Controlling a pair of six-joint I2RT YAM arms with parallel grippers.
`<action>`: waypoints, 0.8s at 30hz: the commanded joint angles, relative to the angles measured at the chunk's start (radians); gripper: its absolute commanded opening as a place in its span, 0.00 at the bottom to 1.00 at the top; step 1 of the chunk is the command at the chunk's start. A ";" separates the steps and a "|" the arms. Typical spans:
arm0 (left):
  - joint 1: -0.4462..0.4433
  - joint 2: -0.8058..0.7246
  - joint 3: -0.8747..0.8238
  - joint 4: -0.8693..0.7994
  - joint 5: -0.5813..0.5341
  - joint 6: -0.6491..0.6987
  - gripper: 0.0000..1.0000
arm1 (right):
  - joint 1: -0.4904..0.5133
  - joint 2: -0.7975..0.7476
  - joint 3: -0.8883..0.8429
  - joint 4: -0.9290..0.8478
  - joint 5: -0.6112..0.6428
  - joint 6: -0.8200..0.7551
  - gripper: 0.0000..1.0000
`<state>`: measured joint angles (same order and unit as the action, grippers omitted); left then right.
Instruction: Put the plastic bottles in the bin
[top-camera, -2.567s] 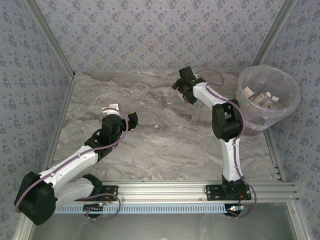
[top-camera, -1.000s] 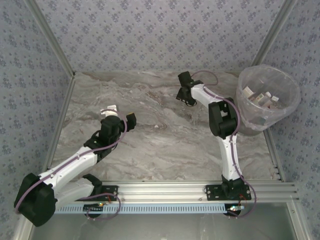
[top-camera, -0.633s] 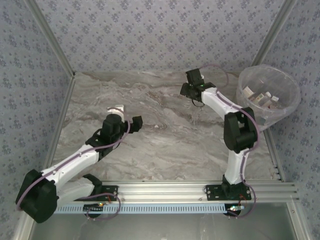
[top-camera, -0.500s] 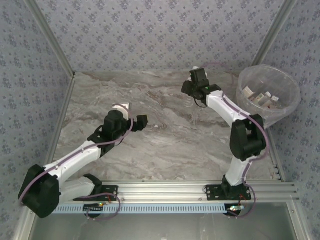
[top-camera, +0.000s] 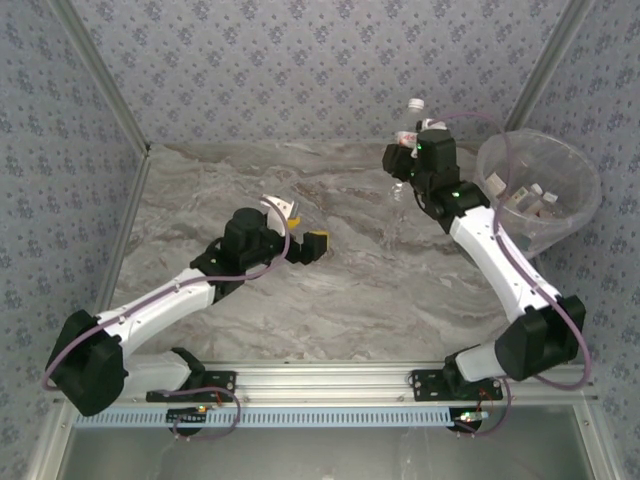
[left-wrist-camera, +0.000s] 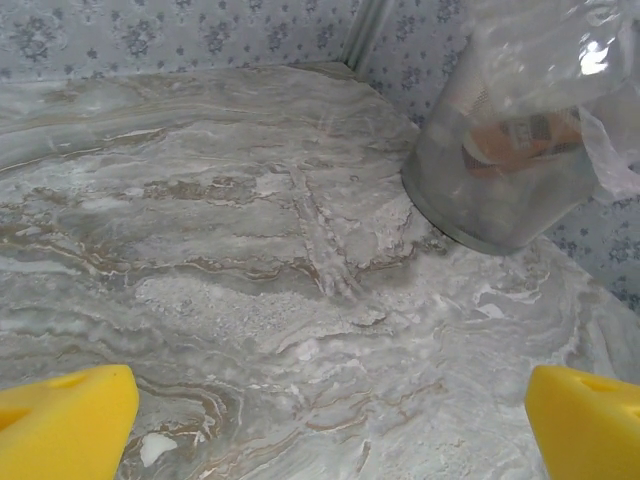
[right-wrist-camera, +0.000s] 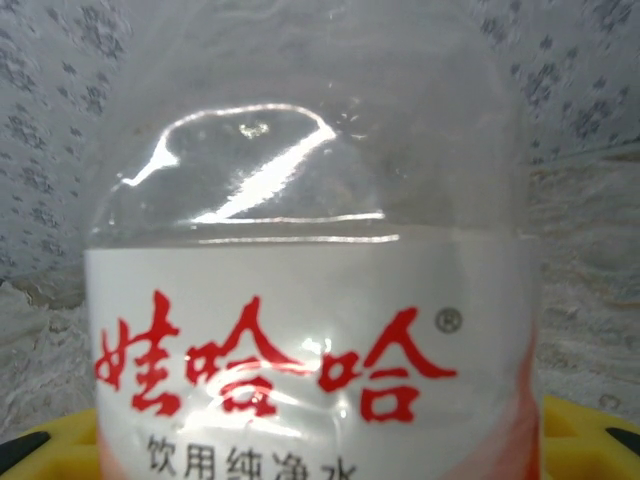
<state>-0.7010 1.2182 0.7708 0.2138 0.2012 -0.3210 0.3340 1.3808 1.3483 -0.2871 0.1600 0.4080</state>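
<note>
Change: the right arm has risen from the marbled grey-brown tabletop (top-camera: 340, 285). It now stretches toward the upper right of the top view, where a second ago its gripper sat low on the surface at upper centre.
Right gripper: the right gripper (top-camera: 402, 158) is narrowed onto a small clear plastic bottle with a white cap and a red-and-white label (top-camera: 408, 128). In the wrist view the bottle (right-wrist-camera: 310, 330) sits close to the lens, with yellow pads (right-wrist-camera: 590, 430) at its lower corners.
Bottle's place: off the tabletop, cap toward the top of the frame. It is just left of the round, tapered, translucent clear plastic bin (top-camera: 540, 133) and not yet over its rim.
Bin: upright at the upper right of the top view, with several labelled bottles (top-camera: 515, 192) already inside.
Left gripper: the left arm has swung from the left side toward the middle. The left gripper (top-camera: 300, 226) stands wide with nothing between its yellow fingers (left-wrist-camera: 60, 420), and it faces the bin (left-wrist-camera: 470, 195).
Meaning: the pick-up looks finished and the carry is under way. The bottle likely has to travel right and clear the rim before release, and clipping the rim is the risk.
</note>
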 joint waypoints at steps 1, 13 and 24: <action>-0.003 0.009 0.034 0.018 0.024 0.029 1.00 | -0.045 -0.075 -0.003 -0.050 0.040 -0.074 0.55; -0.003 0.010 0.021 0.012 -0.032 0.031 1.00 | -0.409 -0.212 0.036 -0.155 -0.068 -0.168 0.55; -0.002 0.015 0.013 0.007 -0.073 0.043 1.00 | -0.721 -0.158 0.072 -0.077 -0.051 -0.175 0.55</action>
<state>-0.7013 1.2327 0.7719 0.2089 0.1444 -0.3019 -0.3595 1.2049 1.3865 -0.4137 0.0910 0.2668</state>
